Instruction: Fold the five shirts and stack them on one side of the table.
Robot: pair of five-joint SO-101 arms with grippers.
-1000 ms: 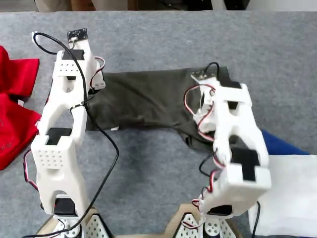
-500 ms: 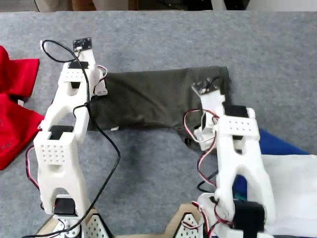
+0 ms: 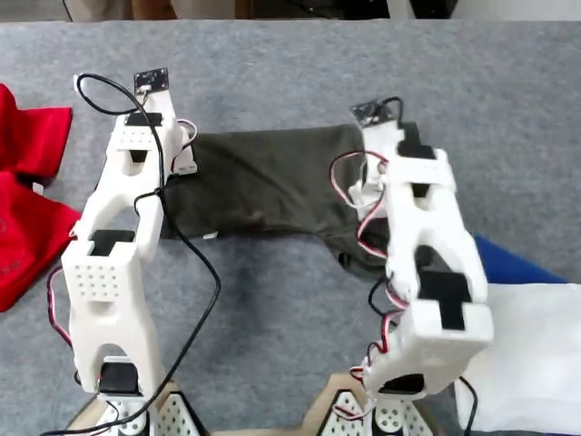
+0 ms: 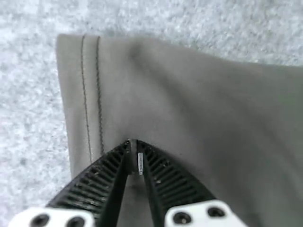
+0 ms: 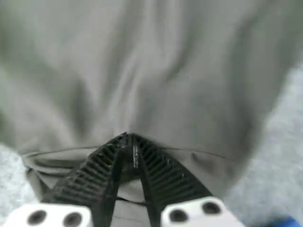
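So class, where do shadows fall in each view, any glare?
High view: even light, no glare on the grey felt table. Left wrist view: soft shade on the dark olive fabric shirt beside the left gripper. Right wrist view: shaded creases beyond the right gripper.

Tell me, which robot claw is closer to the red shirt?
Left. The left gripper grips the olive shirt at the end toward the red shirt; the right gripper grips the opposite end, farther off.

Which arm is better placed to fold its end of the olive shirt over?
Left, probably. The left gripper is shut on the olive shirt beside its flat stitched hem, a clean edge to carry over. The right gripper is shut on bunched, wrinkled cloth at the other end.
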